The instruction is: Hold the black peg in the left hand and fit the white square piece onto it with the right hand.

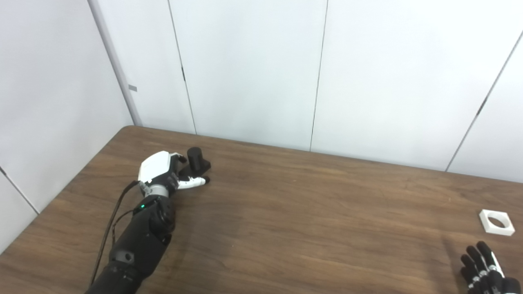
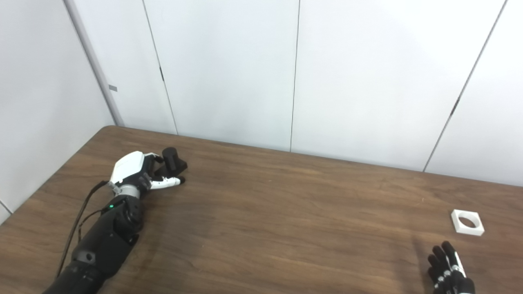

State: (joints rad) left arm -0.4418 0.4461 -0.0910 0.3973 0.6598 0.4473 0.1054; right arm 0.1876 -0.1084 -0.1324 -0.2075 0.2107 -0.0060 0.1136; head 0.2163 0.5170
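Black peg [image 1: 197, 160] is standing near the table's [image 1: 286, 212] far-left edge, the left hand's [image 1: 163, 171] fingers curling beside it, contact unclear, while the right hand [image 2: 449, 269] is hovering spread-fingered near the white square piece [image 2: 467, 222].

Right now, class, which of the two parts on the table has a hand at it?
The black peg, at the far left: the left hand is against it. The white square piece lies alone, apart from the right hand.

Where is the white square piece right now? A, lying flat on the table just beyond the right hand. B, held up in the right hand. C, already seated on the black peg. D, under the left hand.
A: the white square piece lies flat on the table, apart from the right hand, whose fingers are spread below it.
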